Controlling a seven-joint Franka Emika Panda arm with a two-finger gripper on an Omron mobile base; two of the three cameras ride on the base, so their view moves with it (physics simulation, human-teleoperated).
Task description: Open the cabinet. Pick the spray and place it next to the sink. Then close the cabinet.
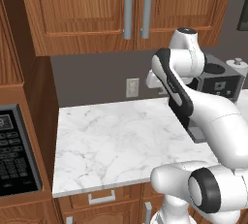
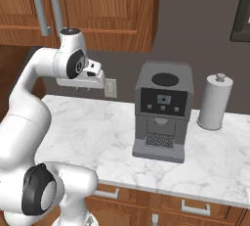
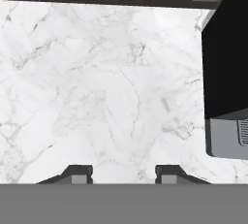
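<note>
The brown wooden cabinet (image 1: 82,5) hangs above the counter with both doors closed. Its two grey bar handles (image 1: 128,6) run side by side, and the left-hand one also appears as a handle (image 2: 40,5) in the right base view. My gripper (image 2: 83,89) hovers above the marble counter (image 1: 116,140), below the handles, pointing down. In the hand view the gripper (image 3: 122,173) has its fingertips (image 3: 77,172) apart over bare marble with nothing between them. The spray is hidden and the sink is out of view.
A boxy grey coffee machine (image 2: 163,112) stands on the counter right of the gripper, with a paper towel roll (image 2: 215,102) beyond it. A wall outlet (image 1: 131,87) sits behind the gripper. A black microwave (image 1: 14,150) is at the left. Drawers (image 2: 195,205) run under the counter.
</note>
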